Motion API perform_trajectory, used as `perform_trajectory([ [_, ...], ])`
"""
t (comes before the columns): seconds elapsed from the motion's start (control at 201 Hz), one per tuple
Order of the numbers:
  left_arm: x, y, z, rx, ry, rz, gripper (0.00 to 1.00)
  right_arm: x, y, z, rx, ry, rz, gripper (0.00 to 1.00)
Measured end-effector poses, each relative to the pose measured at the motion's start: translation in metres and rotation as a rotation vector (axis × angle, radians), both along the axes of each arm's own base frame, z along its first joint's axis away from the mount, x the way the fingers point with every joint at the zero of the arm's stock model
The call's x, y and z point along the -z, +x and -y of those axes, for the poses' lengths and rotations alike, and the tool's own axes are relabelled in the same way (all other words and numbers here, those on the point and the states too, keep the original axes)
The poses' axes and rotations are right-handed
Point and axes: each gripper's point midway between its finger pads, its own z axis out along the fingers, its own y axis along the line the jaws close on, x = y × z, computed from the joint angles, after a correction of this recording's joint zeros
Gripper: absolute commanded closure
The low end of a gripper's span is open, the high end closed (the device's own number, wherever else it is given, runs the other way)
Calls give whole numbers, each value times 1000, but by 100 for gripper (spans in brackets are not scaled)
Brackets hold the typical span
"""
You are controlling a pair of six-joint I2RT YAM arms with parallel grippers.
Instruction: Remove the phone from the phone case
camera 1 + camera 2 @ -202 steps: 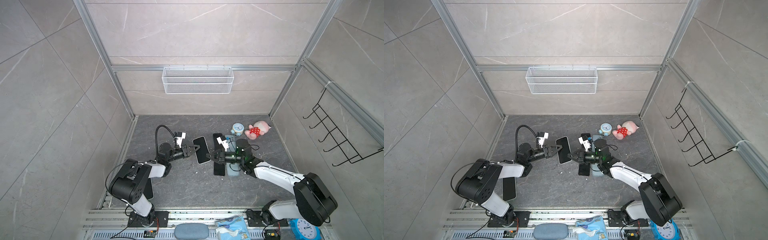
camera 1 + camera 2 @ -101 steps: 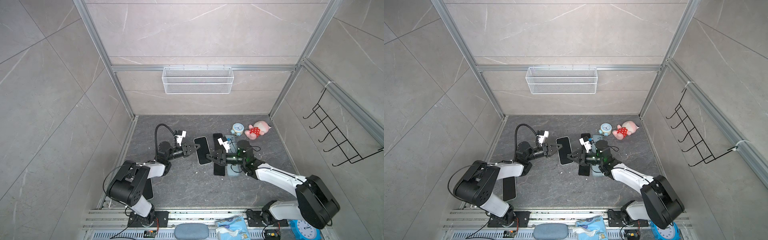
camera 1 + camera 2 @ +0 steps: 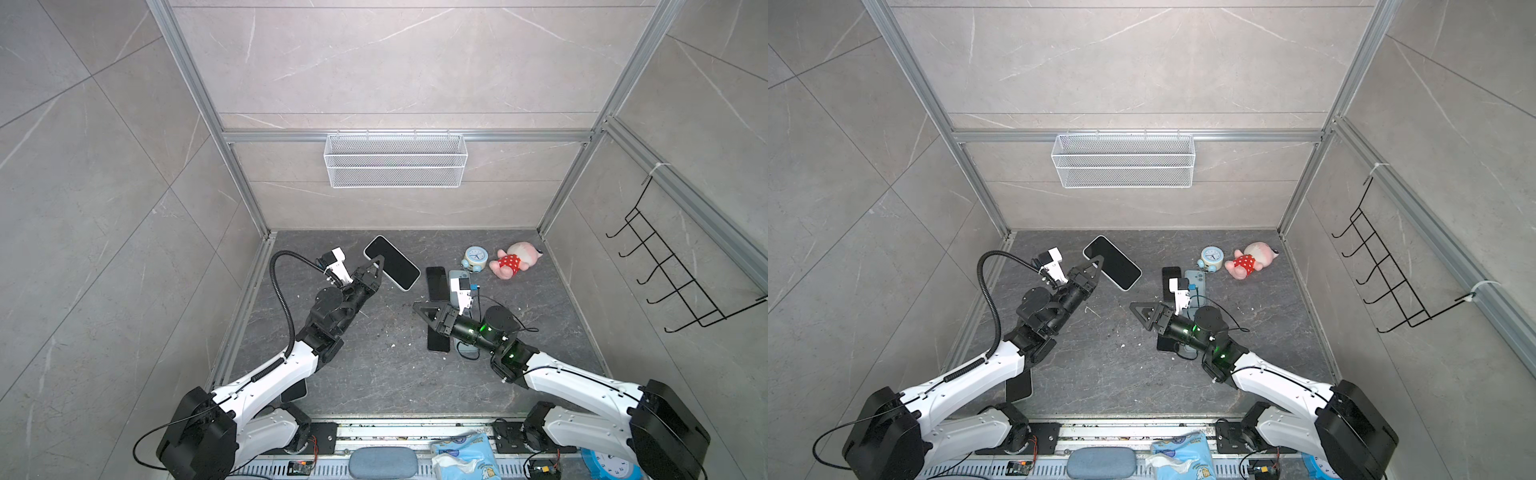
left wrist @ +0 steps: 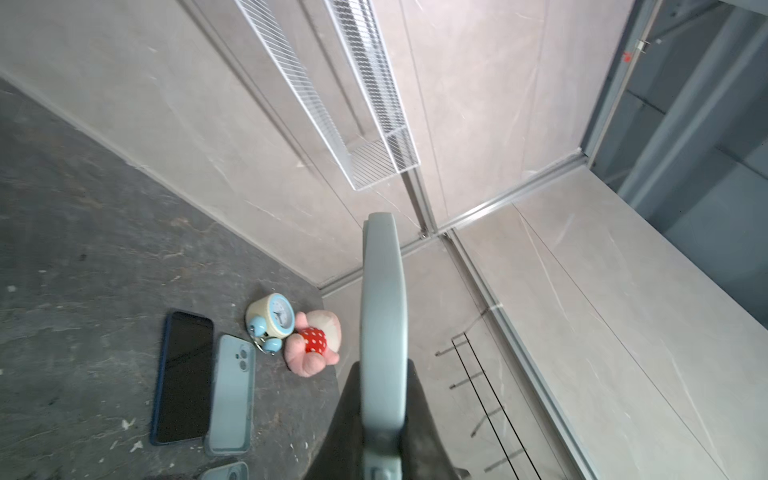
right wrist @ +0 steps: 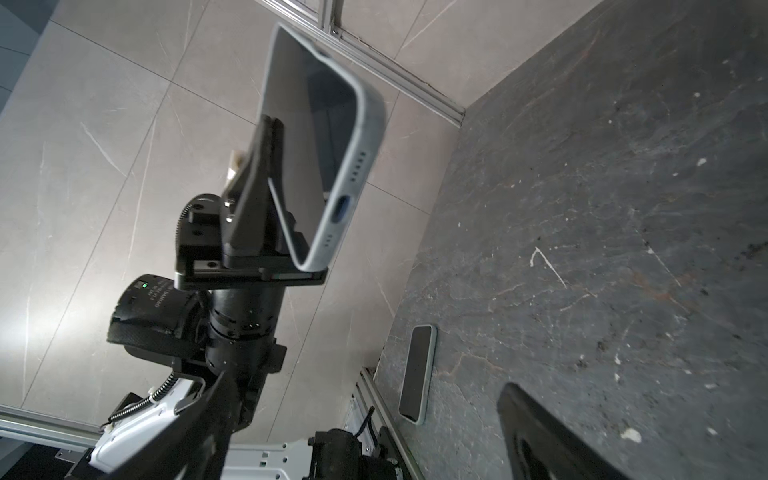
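**Both top views.** The left claw (image 3: 375,266) (image 3: 1094,266) is clamped tight on a long edge of the phone case (image 3: 405,286) (image 3: 1125,286). It holds the case clear of the floor (image 3: 374,365), far and left of centre. The phone (image 3: 391,262) (image 3: 1112,262) sits inside the case, screen up.

The right claw (image 3: 424,318) (image 3: 1140,318) is spread wide and holds nothing. It hangs right of centre, over a dark phone (image 3: 437,283) and a pale blue case (image 3: 457,276) lying side by side. An alarm clock (image 3: 475,258) and a plush toy (image 3: 513,259) lie at the far right.

**Right wrist view.** The case's bottom edge (image 5: 353,166) wraps around the screen (image 5: 307,145).
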Motion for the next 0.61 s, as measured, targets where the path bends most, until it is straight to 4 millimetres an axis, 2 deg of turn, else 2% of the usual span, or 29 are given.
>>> perform_trajectory([
  [0.229,32,3,-3,-69,-23,-100,100,-5,8,-9,2,76,8,19],
  [0.324,36,2,-2,-72,-44,-119,100,-4,11,-11,0,95,5,26],
  [0.428,38,1,-2,-69,-65,-131,100,-2,13,-13,-1,109,0,38],
  [0.608,42,0,-3,-74,-94,-140,100,-2,15,-16,-4,133,-3,47],
])
